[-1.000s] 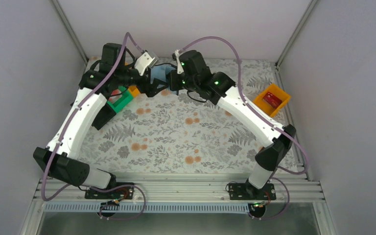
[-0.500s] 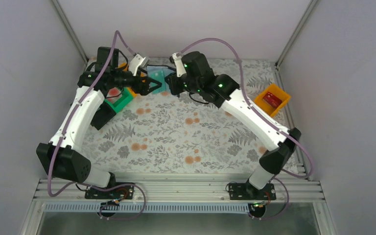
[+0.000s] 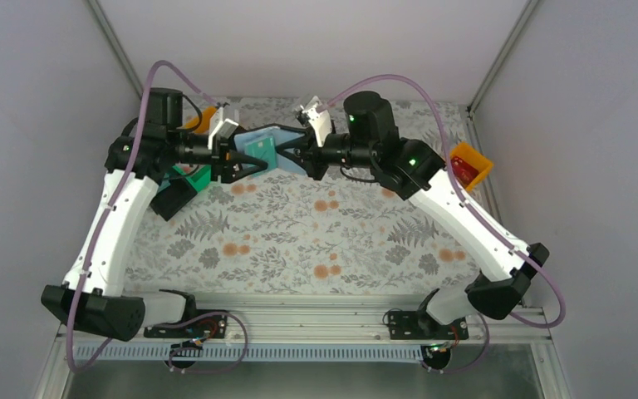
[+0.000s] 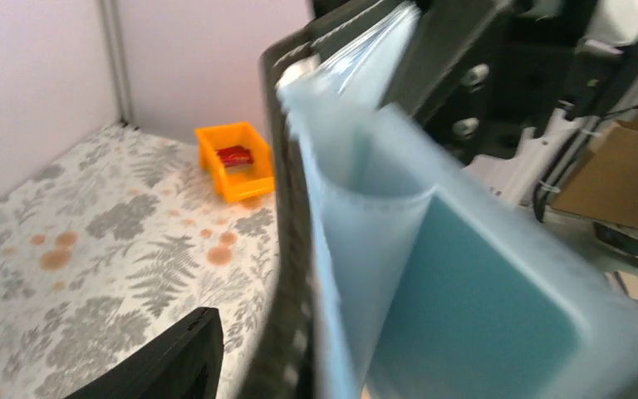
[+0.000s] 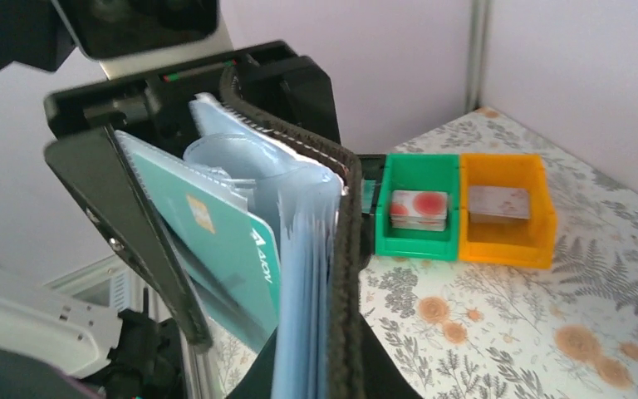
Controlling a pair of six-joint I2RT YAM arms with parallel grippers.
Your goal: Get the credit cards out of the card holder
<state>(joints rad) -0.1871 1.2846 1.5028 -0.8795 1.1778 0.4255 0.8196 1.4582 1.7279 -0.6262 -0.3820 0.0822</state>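
The card holder [image 3: 287, 143] hangs above the back of the table, opened, black cover [image 5: 346, 266] outside and pale blue pockets [image 5: 303, 249] inside. My right gripper [image 3: 303, 156] is shut on its right side. A teal credit card [image 5: 220, 237] stands against the pockets, also showing in the left wrist view [image 4: 482, 316]. My left gripper [image 3: 253, 160] is open and straddles the cover, the pockets and the teal card. One of its fingers [image 4: 170, 357] stands apart from the cover; the other [image 5: 125, 224] lies along the card. A red card [image 4: 234, 155] lies in an orange bin [image 4: 233, 170].
At the back left stand a green bin [image 5: 419, 212] with a red and white item, an orange bin [image 5: 507, 212] with a grey item, and a black bin [image 3: 174, 199]. The orange bin with the red card [image 3: 473, 162] sits at the right edge, partly behind the right arm.
Both arms have risen and turned level, with the card holder carried a little toward the front. The left jaws have narrowed around the holder, and the teal card now shows.
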